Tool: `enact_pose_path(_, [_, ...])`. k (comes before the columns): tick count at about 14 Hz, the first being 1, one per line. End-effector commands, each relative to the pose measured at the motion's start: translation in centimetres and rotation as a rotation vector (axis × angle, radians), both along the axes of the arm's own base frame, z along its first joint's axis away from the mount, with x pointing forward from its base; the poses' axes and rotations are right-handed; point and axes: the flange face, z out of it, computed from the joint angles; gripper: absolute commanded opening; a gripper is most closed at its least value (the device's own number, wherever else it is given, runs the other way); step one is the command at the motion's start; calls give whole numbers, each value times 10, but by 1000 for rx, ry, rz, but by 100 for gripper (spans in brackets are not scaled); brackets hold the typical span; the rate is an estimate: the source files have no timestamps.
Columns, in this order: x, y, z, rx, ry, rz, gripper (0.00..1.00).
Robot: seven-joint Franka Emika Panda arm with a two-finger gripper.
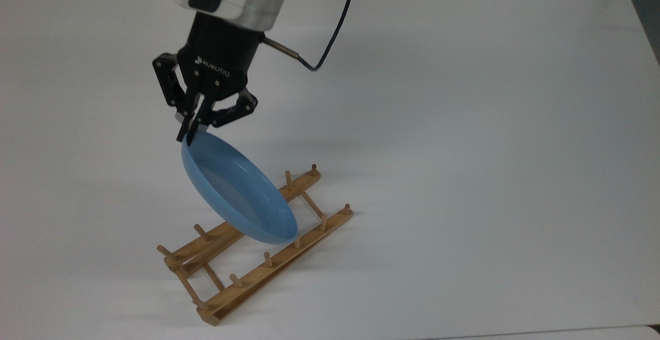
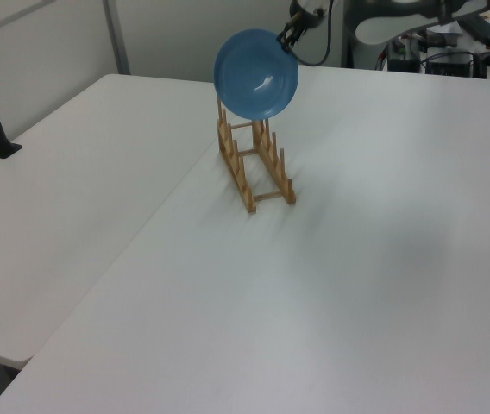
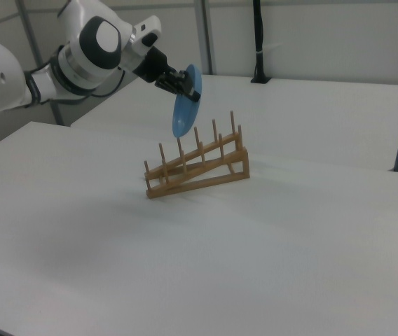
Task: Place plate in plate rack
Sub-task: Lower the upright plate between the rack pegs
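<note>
The light-blue plate (image 1: 237, 191) hangs on edge, tilted, above the middle of the wooden plate rack (image 1: 255, 270). My gripper (image 1: 186, 136) is shut on the plate's upper rim. In the left view the plate (image 2: 255, 74) shows its hollow face above the plate rack (image 2: 256, 164), with my gripper (image 2: 285, 36) at its upper right rim. The right view has the plate (image 3: 184, 103) edge-on, its lower rim near the tips of the upright pegs of the plate rack (image 3: 197, 170), held by my gripper (image 3: 189, 89). Whether the plate touches the rack I cannot tell.
The rack stands on a wide white table (image 1: 464, 149). A black cable (image 1: 330, 35) trails from my wrist. A black post base (image 2: 2, 148) stands on the neighbouring table at the left view's left, and another black post (image 3: 258, 42) rises behind the rack in the right view.
</note>
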Motion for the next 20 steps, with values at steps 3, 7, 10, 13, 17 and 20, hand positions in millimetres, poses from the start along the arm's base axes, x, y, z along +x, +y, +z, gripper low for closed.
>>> enact_pose_path(3, [10, 10, -28, -91, -36, 26, 0])
enact_pose_path(7, [14, 24, -54, -147, -22, 88, 0])
enact_pose_path(10, [16, 32, -65, -171, -8, 106, 0])
enact_pose_path(13, [19, 37, -82, -219, 12, 130, 3])
enact_pose_path(17, [20, 39, -89, -228, 20, 136, 54])
enact_pose_path(20, [19, 41, -81, -207, 5, 122, 100])
